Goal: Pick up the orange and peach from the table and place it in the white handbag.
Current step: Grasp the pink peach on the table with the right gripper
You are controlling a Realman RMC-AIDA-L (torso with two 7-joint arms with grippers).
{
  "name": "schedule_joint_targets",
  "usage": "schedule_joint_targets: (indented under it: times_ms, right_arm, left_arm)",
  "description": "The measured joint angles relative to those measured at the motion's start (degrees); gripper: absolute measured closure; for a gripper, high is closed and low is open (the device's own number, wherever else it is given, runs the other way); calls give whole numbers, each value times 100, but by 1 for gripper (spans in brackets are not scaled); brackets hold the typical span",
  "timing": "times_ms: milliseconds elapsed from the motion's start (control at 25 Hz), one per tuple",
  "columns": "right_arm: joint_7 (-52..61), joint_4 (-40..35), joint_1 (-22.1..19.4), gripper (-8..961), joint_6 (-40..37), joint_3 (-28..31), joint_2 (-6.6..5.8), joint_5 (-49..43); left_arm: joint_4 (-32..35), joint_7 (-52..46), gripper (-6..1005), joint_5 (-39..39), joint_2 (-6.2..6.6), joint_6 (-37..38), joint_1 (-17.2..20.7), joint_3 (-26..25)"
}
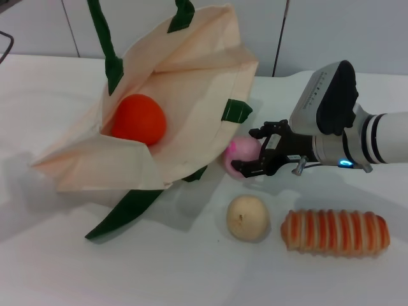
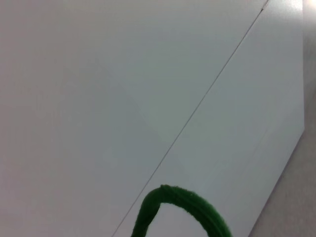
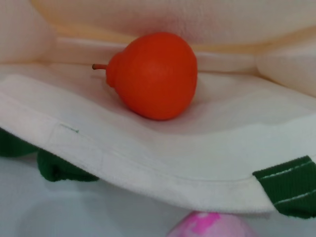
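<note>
- The right gripper (image 1: 254,154) reaches in from the bench's right edge, its black fingers (image 1: 266,131) open around the peach (image 1: 241,155), one finger over the top of the fruit and one under its near side.
- The peach sits at the middle of the bench, touching the white handbag (image 1: 185,95) at its right-hand rim; whether it rests on the bench or is lifted just off it cannot be told. In the right wrist view only its pink top (image 3: 212,225) shows, just outside the bag's hem.
- The white handbag lies on its side across the far left half of the bench, mouth gaping toward the right gripper, with one dark green strap (image 1: 124,207) trailing toward the near edge.
- The orange (image 1: 138,118) pear lies inside the bag on the lower cloth wall, well behind the hem; the right wrist view shows it (image 3: 153,74) with its small stem pointing sideways.
- A beige round fruit (image 1: 248,217) rests on the bench nearer the front edge than the peach, apart from it.
- A striped bread loaf (image 1: 335,232) lies just beside that fruit, toward the right edge.
- The left gripper is not seen; the left wrist view shows only a curve of green strap (image 2: 182,205) against a pale panel (image 2: 98,98).
</note>
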Motion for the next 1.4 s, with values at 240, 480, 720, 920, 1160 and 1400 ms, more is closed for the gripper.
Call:
schedule_joint_targets:
  times_ms: [240, 480, 720, 920, 1160, 1400]
  right_arm:
    - [251, -50, 28, 115, 0, -187, -5, 1]
    - [253, -53, 16, 149, -4, -189, -5, 0]
    - [255, -55, 7, 195, -49, -247, -7, 1]
    - [282, -78, -13, 232, -86, -249, -17, -1]
    - [312, -165, -63, 271, -99, -218, -18, 40]
    - [324, -444, -230, 295, -388, -119, -14, 62]
  left_arm:
    - [0, -7, 866, 0, 0, 0, 1, 0]
    - [0, -7, 865, 0, 0, 0, 1, 0]
    - [0, -11, 864, -3, 0, 0, 1, 0]
    - [0, -20, 863, -3, 0, 0, 7, 0]
    - [0, -26, 862, -4, 5, 0, 45, 0]
    - [0, -28, 861, -5, 17, 0, 61, 0]
